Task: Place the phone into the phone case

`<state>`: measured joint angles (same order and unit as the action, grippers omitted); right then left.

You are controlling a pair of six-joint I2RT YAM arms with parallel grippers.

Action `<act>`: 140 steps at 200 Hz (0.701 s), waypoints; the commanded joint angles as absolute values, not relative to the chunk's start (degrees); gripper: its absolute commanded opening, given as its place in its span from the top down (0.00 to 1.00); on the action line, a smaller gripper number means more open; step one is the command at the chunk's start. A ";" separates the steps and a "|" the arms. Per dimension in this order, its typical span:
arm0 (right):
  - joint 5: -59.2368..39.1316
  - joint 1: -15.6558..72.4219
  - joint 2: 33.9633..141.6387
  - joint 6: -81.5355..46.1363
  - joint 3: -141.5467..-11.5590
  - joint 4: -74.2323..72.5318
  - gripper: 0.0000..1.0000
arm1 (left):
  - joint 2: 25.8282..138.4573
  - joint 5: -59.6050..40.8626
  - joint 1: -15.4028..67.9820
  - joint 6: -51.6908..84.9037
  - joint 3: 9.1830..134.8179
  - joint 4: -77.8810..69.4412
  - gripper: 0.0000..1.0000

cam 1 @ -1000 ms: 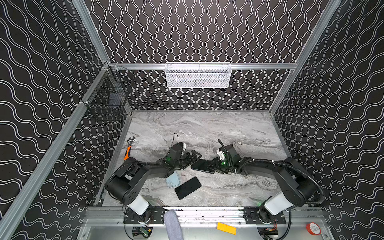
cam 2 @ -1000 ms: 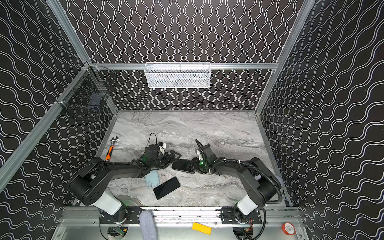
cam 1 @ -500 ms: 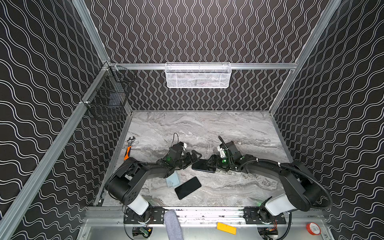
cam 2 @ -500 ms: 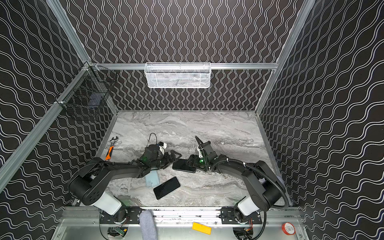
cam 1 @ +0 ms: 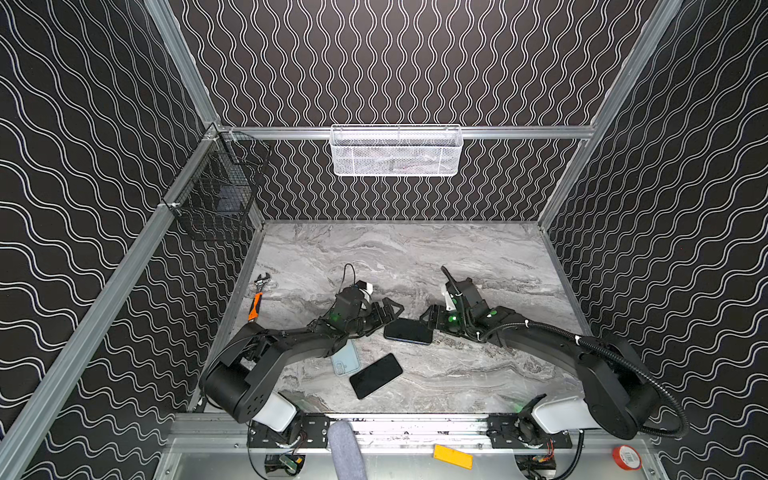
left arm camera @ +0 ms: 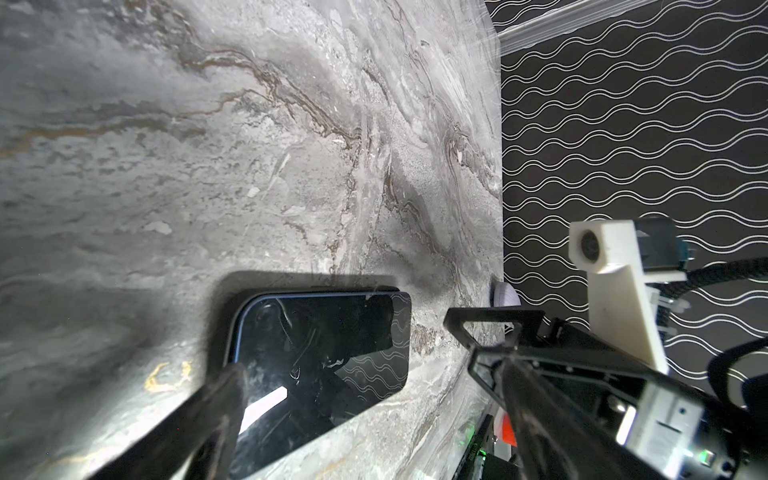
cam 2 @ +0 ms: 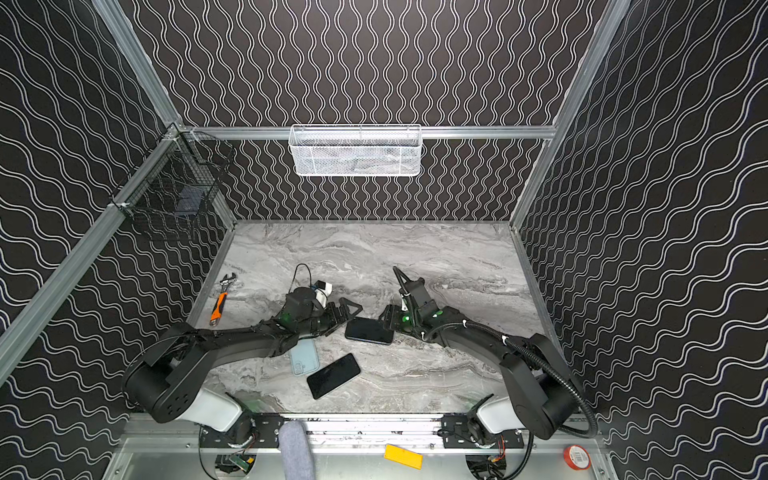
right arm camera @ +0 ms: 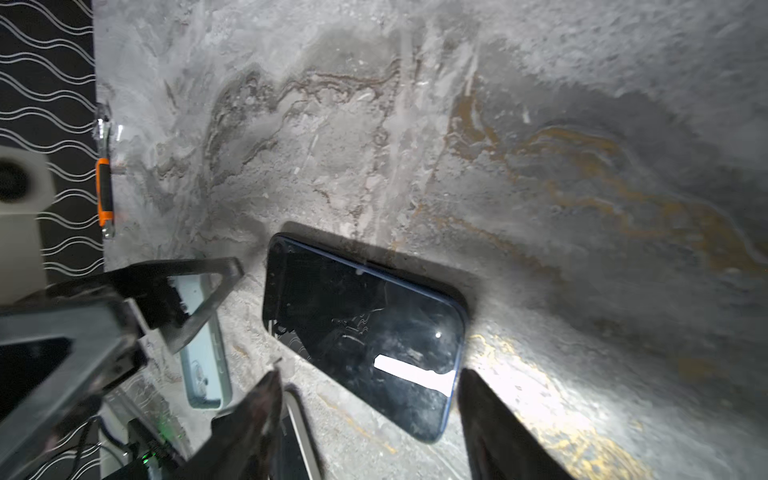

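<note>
**Now the right gripper is off the phone, and the phone is not lifted**

Over the last second your right gripper (cam 1: 430, 325) pressed in at the end of the blue-rimmed phone (cam 1: 408, 331) and has since eased back a little. Its jaws stand apart. In the right wrist view one fingertip sits just beside the phone's near corner and the other is clear of its edge, so nothing is clamped.

Your left gripper (cam 1: 385, 318) has not shifted. It is spread wide at the phone's opposite end and grasps nothing.

The phone lies screen up on the table (cam 1: 457, 257) between the two grippers, in nearly the same spot as a second ago.

The pale blue phone case (cam 1: 345, 362) also stays put, close by toward the front edge and partly under your left arm (cam 1: 291, 345). A second black phone (cam 1: 376, 376) lies just beside it.

So that attempt gained you nothing, in my judgement, and the phone still has to be picked up. The case is partly covered, so you will likely need to move the left arm off it before you can bring the phone over.
</note>
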<state>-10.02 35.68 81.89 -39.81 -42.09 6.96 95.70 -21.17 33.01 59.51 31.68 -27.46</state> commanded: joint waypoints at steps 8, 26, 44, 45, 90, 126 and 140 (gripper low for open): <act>-8.40 35.78 82.00 -39.34 -41.07 8.58 0.36 | 95.45 -21.53 32.99 57.41 32.34 -25.08 0.02; -7.30 35.84 83.26 -39.03 -40.92 8.83 0.36 | 96.37 -22.09 32.96 57.64 32.52 -25.59 0.02; -7.70 35.85 84.22 -38.81 -40.70 8.30 0.36 | 97.17 -22.63 32.98 58.12 32.34 -27.34 0.02; -7.76 35.85 84.30 -38.78 -40.70 8.15 0.36 | 97.19 -22.61 32.97 58.11 32.30 -27.38 0.02; -8.70 36.21 85.91 -38.50 -41.39 6.49 0.34 | 97.09 -23.81 32.98 59.02 32.17 -28.05 0.02; -8.91 36.21 87.12 -38.94 -41.62 5.75 0.32 | 94.95 -24.13 33.43 59.07 31.89 -26.68 0.01; -8.96 36.21 87.27 -39.15 -41.42 5.24 0.32 | 94.83 -24.10 34.13 59.08 32.08 -26.33 0.02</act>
<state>-8.73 36.18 86.94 -38.98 -41.17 7.31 95.18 -23.33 33.36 58.72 31.75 -25.87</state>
